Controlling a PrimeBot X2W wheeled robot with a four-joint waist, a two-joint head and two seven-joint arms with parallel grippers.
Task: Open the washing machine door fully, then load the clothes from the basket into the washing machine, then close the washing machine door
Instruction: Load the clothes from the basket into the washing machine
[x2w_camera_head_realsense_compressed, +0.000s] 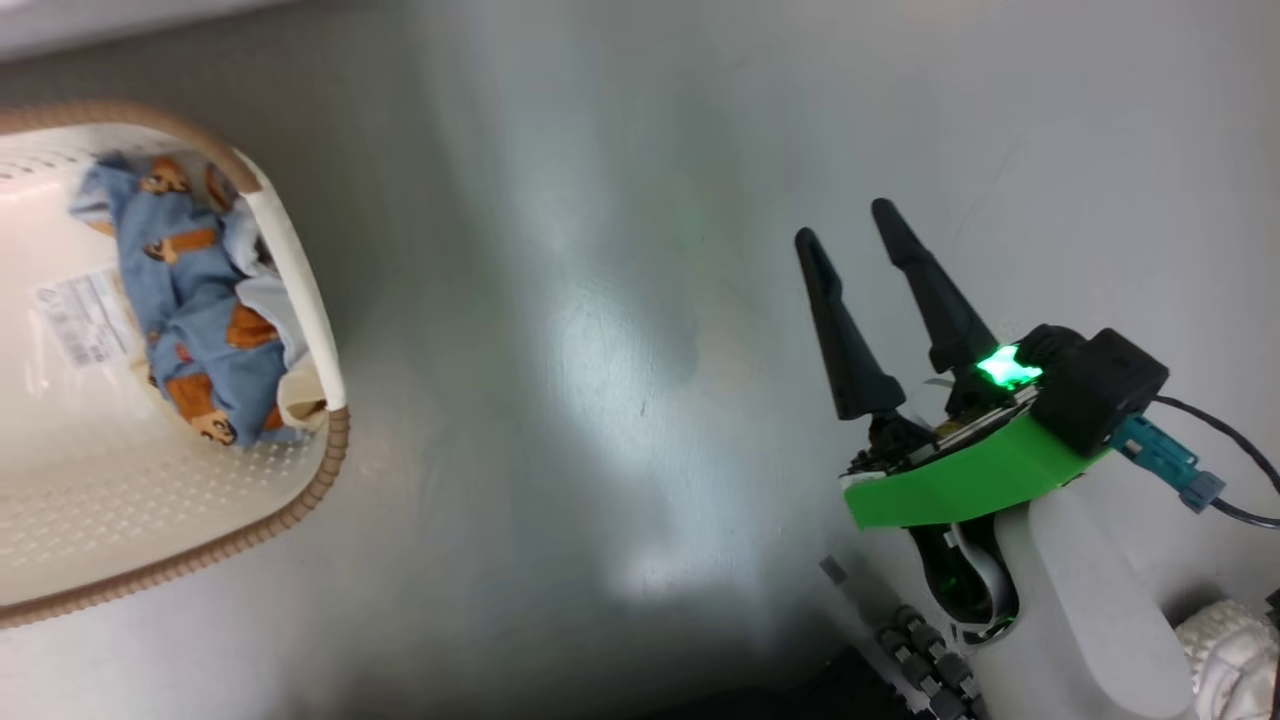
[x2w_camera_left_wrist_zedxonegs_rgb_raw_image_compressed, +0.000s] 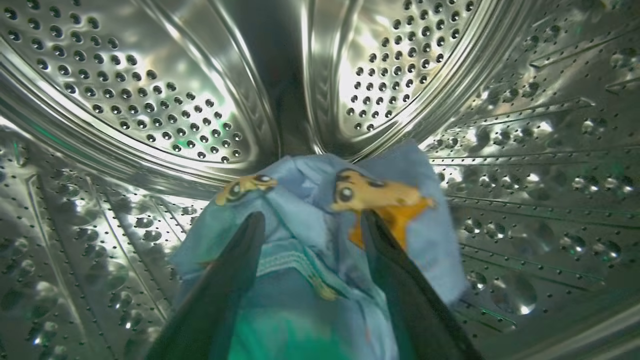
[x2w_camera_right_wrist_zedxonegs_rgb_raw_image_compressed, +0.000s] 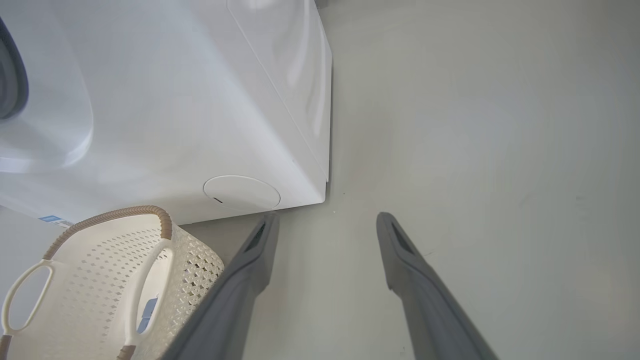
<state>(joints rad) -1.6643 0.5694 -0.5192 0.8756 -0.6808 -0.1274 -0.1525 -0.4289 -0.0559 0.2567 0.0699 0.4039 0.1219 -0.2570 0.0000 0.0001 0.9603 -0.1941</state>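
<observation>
Blue bear-print cloth (x2w_camera_left_wrist_zedxonegs_rgb_raw_image_compressed: 300, 185) lies in the steel drum (x2w_camera_left_wrist_zedxonegs_rgb_raw_image_compressed: 150, 100), loose between the spread fingers of the left gripper (x2w_camera_left_wrist_zedxonegs_rgb_raw_image_compressed: 310, 218), which has let go. The right gripper (x2w_camera_head_realsense_compressed: 845, 222) hangs open and empty above the grey floor (x2w_camera_head_realsense_compressed: 600, 300), well apart from the basket (x2w_camera_head_realsense_compressed: 330, 470). More clothes (x2w_camera_head_realsense_compressed: 195, 300) lie against the basket's side wall. Just beyond the basket stands the washing machine (x2w_camera_right_wrist_zedxonegs_rgb_raw_image_compressed: 175, 100), with a round flap (x2w_camera_right_wrist_zedxonegs_rgb_raw_image_compressed: 241, 192) at its lower corner.

The basket (x2w_camera_head_realsense_compressed: 318, 340) is standing on the floor (x2w_camera_head_realsense_compressed: 600, 350), just beside the washing machine (x2w_camera_right_wrist_zedxonegs_rgb_raw_image_compressed: 175, 100). Clothes (x2w_camera_head_realsense_compressed: 190, 300) are lying in the basket, against its right wall. The right gripper (x2w_camera_head_realsense_compressed: 843, 220) is hanging well right of the basket. A garment (x2w_camera_left_wrist_zedxonegs_rgb_raw_image_compressed: 300, 235) is lying in the drum (x2w_camera_left_wrist_zedxonegs_rgb_raw_image_compressed: 150, 100), between the left gripper (x2w_camera_left_wrist_zedxonegs_rgb_raw_image_compressed: 312, 215) jaws.
</observation>
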